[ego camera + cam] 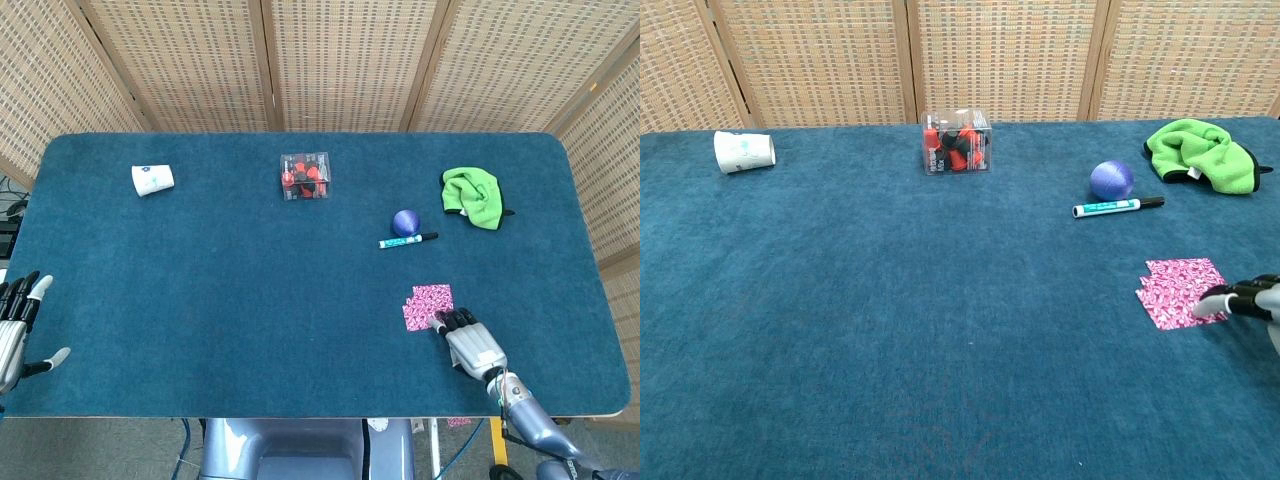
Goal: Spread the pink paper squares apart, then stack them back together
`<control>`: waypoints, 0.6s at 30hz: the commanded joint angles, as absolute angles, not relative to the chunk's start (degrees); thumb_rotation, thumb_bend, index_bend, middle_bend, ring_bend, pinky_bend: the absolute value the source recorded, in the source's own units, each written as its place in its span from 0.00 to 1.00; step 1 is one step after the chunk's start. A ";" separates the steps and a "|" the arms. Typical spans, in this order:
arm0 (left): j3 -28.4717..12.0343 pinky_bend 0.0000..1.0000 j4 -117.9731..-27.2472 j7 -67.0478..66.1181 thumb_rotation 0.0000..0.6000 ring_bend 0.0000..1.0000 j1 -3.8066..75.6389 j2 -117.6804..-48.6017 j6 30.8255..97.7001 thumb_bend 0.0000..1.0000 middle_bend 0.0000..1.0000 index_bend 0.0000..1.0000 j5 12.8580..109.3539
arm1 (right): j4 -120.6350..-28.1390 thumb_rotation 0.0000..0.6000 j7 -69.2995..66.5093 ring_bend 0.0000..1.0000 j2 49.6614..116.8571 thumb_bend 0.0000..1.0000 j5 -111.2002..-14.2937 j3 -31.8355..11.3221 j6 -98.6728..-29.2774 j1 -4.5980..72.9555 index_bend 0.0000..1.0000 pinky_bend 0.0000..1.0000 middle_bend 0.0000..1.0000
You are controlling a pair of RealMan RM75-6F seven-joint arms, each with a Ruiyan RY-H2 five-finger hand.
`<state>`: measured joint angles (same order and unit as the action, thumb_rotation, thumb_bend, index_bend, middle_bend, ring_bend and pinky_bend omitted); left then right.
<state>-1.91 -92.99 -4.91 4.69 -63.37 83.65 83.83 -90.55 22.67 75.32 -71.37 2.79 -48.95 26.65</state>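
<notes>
The pink patterned paper squares (426, 303) lie on the blue table at the right, fanned slightly apart; the chest view shows the paper squares (1177, 290) overlapping, one shifted toward the near left. My right hand (470, 342) lies flat with its fingertips (443, 319) touching the near corner of the lower square; in the chest view only the right hand's (1252, 302) fingers show at the right edge. My left hand (17, 330) is held open above the table's near left edge, holding nothing.
A white paper cup (153, 180) lies on its side far left. A clear box of red and black pieces (305, 176) stands at the back middle. A purple ball (405, 222), a marker (408, 241) and a green cloth (473, 196) sit behind the squares.
</notes>
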 commanded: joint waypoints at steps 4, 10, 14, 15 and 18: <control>-1.88 0.00 -92.93 -4.81 1.00 0.00 4.70 -63.36 83.64 0.00 0.00 0.00 83.88 | -96.44 1.00 27.23 0.00 73.30 1.00 -77.34 7.22 -52.43 24.94 0.10 0.00 0.09; -1.85 0.00 -92.85 -4.66 1.00 0.00 4.68 -63.34 83.68 0.00 0.00 0.00 83.98 | -96.70 1.00 29.82 0.00 73.71 1.00 -80.72 6.33 -57.82 23.89 0.10 0.00 0.09; -1.86 0.00 -92.84 -4.67 1.00 0.00 4.71 -63.36 83.63 0.00 0.00 0.00 83.95 | -96.58 1.00 29.66 0.00 73.69 1.00 -80.39 5.03 -58.65 24.09 0.10 0.00 0.09; -1.85 0.00 -92.85 -4.68 1.00 0.00 4.71 -63.35 83.61 0.00 0.00 0.00 83.91 | -96.49 1.00 29.73 0.00 73.69 1.00 -80.03 4.56 -58.67 24.26 0.10 0.00 0.09; -1.85 0.00 -93.00 -4.76 1.00 0.00 4.72 -63.29 83.52 0.00 0.00 0.00 83.81 | -95.99 1.00 30.62 0.00 74.02 1.00 -77.49 3.09 -57.52 25.13 0.10 0.00 0.09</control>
